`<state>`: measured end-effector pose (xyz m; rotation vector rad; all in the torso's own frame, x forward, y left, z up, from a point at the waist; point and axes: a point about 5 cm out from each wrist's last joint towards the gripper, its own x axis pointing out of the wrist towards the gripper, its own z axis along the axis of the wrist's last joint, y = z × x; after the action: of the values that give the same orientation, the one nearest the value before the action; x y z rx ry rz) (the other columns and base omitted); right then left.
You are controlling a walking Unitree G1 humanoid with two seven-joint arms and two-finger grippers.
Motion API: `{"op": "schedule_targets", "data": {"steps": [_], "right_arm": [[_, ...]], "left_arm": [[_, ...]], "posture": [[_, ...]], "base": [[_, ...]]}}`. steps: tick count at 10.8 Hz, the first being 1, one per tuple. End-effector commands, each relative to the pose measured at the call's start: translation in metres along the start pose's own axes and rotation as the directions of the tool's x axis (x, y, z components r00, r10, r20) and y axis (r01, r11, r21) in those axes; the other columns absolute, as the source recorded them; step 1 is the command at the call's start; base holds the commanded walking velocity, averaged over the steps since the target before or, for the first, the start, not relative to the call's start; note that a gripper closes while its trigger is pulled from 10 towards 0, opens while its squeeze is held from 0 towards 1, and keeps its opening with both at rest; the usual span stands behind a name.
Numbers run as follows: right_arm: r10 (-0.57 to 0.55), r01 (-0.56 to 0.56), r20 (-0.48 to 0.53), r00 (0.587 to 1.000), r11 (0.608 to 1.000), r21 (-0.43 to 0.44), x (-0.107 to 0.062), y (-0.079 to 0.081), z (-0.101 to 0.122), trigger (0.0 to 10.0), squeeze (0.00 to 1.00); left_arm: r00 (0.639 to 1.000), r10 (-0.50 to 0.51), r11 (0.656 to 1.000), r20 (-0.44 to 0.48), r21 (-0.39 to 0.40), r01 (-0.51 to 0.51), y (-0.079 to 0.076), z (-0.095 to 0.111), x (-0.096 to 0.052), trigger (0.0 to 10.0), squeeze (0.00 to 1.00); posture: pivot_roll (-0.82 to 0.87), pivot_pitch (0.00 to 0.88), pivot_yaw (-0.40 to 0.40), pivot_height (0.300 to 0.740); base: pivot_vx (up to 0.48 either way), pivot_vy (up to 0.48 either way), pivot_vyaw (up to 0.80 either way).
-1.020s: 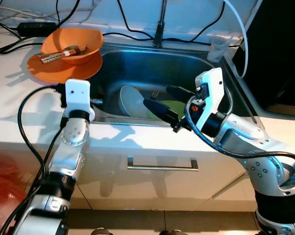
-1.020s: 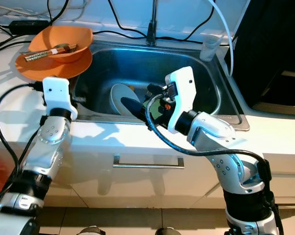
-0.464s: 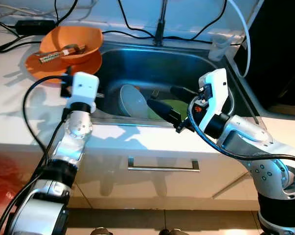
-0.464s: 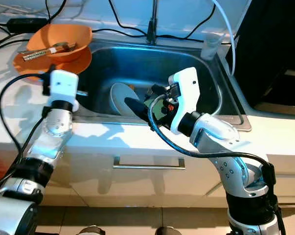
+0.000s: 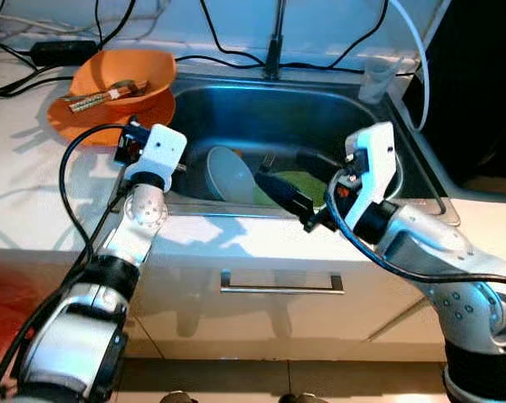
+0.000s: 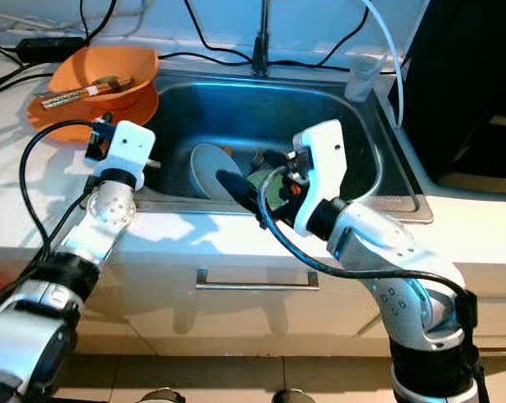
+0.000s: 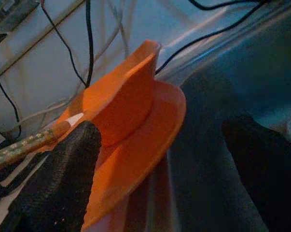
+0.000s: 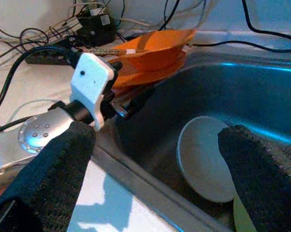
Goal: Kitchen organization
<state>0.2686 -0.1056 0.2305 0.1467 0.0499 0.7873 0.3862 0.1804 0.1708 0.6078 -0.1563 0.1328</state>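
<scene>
An orange bowl (image 5: 122,71) holding chopsticks (image 5: 93,96) sits on an orange plate (image 5: 76,126) on the counter left of the steel sink (image 5: 320,109). A grey plate (image 5: 227,172) leans inside the sink beside a green plate (image 5: 299,185) and a fork (image 5: 265,159). My left gripper (image 5: 131,138) is open at the sink's left rim; the orange plate (image 7: 145,140) and bowl (image 7: 121,106) show between its fingers. My right gripper (image 5: 278,165) hangs open over the sink's front edge, above the green plate (image 8: 203,159), holding nothing.
A faucet (image 5: 273,50) rises behind the sink. A clear cup (image 5: 378,80) stands at the sink's back right corner. A power strip (image 5: 59,49) and black cables lie along the back wall. A drawer handle (image 5: 282,290) is below the counter edge.
My left gripper has swung right and forward along the counter to the sink's left rim, close to the orange plate. The right gripper has barely shifted.
</scene>
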Motion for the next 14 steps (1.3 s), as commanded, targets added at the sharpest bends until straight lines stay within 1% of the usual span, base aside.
{"op": "schedule_targets", "data": {"steps": [1, 3, 5, 8, 10, 11, 12, 13, 14], "right_arm": [[-0.001, 0.001, 0.011, 1.000, 1.000, -0.004, -0.004, 0.002, 0.003, 10.0, 0.00], [-0.016, 0.016, 0.009, 1.000, 1.000, 0.003, -0.007, 0.003, 0.003, 10.0, 0.00], [-0.025, 0.024, 0.009, 1.000, 1.000, 0.009, -0.009, 0.005, 0.002, 10.0, 0.00], [-0.036, 0.036, 0.009, 0.999, 0.999, 0.022, -0.013, 0.010, 0.001, 10.0, 0.00], [-0.041, 0.041, 0.013, 0.999, 0.999, 0.022, -0.015, 0.012, 0.004, 10.0, 0.00], [-0.036, 0.036, 0.013, 0.999, 0.999, 0.025, -0.016, 0.013, 0.005, 10.0, 0.00], [-0.034, 0.034, 0.011, 0.999, 0.999, 0.027, -0.017, 0.014, 0.005, 10.0, 0.00], [-0.037, 0.036, 0.007, 0.999, 0.999, 0.028, -0.017, 0.014, 0.005, 10.0, 0.00], [-0.041, 0.041, 0.007, 0.999, 0.999, 0.029, -0.017, 0.013, 0.006, 10.0, 0.00]], "left_arm": [[0.993, -0.038, 0.998, -0.115, 0.050, 0.044, -0.010, -0.028, -0.012, 10.0, 0.00], [0.991, 0.000, 0.997, -0.135, 0.071, 0.010, 0.001, -0.028, -0.005, 10.0, 0.00], [0.991, 0.029, 0.998, -0.128, 0.052, -0.023, 0.006, -0.024, 0.000, 10.0, 0.00], [0.991, 0.013, 1.000, -0.131, 0.022, -0.010, -0.001, -0.020, 0.002, 10.0, 0.00], [0.991, -0.008, 1.000, -0.132, 0.010, 0.009, -0.006, -0.016, 0.003, 10.0, 0.00], [0.991, -0.028, 1.000, -0.128, -0.011, 0.027, -0.010, -0.012, 0.005, 10.0, 0.00], [0.992, -0.035, 0.999, -0.123, -0.022, 0.033, -0.012, -0.010, 0.006, 9.6, 0.00], [0.991, -0.048, 0.999, -0.123, -0.027, 0.045, -0.014, -0.008, 0.007, 10.0, 0.00], [0.991, -0.062, 0.998, -0.116, -0.026, 0.059, -0.016, -0.004, 0.008, 10.0, 0.00]], "posture": [[-0.02, 0.143, -0.045, 0.740], [-0.04, 0.158, -0.036, 0.740], [-0.05, 0.169, -0.032, 0.740], [-0.06, 0.187, -0.023, 0.740], [-0.08, 0.203, -0.028, 0.740], [-0.08, 0.205, -0.030, 0.740], [-0.09, 0.206, -0.030, 0.740], [-0.09, 0.207, -0.028, 0.740], [-0.10, 0.209, -0.026, 0.740]], "base": [[0.000, 0.000, 0.00], [0.000, 0.000, 0.00], [0.000, 0.000, 0.00], [0.000, 0.000, 0.00], [0.000, 0.000, 0.00], [0.000, 0.000, 0.00], [0.000, 0.000, 0.00], [0.000, 0.000, 0.00], [0.000, 0.000, 0.00]]}}
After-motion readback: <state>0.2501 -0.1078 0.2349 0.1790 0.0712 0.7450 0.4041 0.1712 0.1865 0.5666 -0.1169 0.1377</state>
